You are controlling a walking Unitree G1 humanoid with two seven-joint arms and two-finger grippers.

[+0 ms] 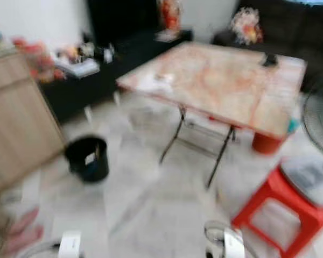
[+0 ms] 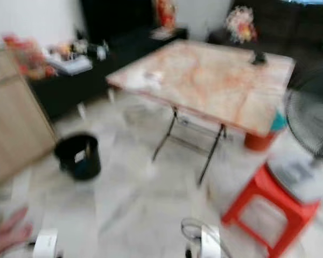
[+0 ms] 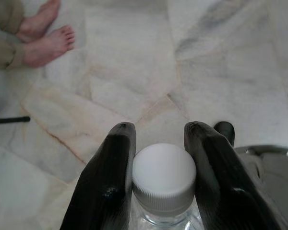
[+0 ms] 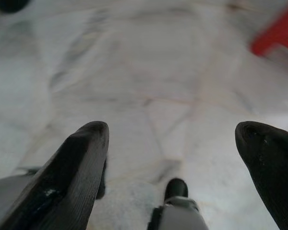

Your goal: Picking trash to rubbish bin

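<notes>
Marble floor (image 3: 134,72) — left tool (image 3: 161,139) gripping bottle (image 3: 164,179)

Both eye views are smeared with motion blur, so the clutter on the dark sideboard (image 1: 97,75) at upper left is just coloured blobs, and the small dark thing (image 1: 269,59) on the folding table (image 1: 220,86) can't be identified. The standing fan (image 1: 318,115) is cut off at the right edge. In the left wrist view the clear bottle (image 3: 164,184) only shows its white cap and neck; the rest runs off the bottom. A person's bare feet (image 3: 45,36) are cropped at upper left.
</notes>
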